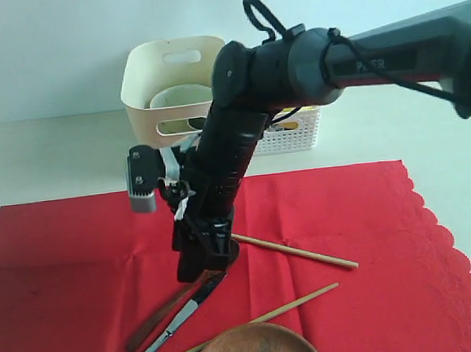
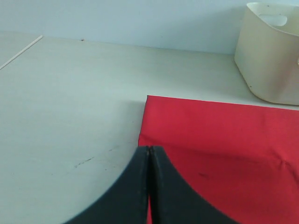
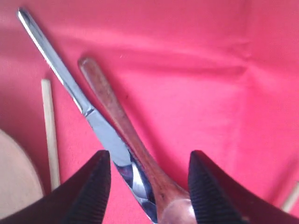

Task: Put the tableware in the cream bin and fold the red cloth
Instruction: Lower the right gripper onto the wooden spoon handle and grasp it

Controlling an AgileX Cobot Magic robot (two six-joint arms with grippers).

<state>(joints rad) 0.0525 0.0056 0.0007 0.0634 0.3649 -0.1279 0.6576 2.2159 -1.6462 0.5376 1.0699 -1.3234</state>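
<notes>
Red cloth [image 1: 345, 216]: spread flat under the right fingers [image 3: 93, 191].
Cream bin [image 1: 174, 75]: well apart from them.
Knife [image 3: 70, 88], spoon [image 3: 117, 116]: touching, both between those half-spread, empty fingers; I'd centre on one before squeezing.
Left fingers [image 2: 135, 186]: pressed together, empty.

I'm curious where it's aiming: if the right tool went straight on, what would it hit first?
Probably the brown wooden spoon, or the metal knife lying against it; both sit between the right tool's open jaws.
</notes>
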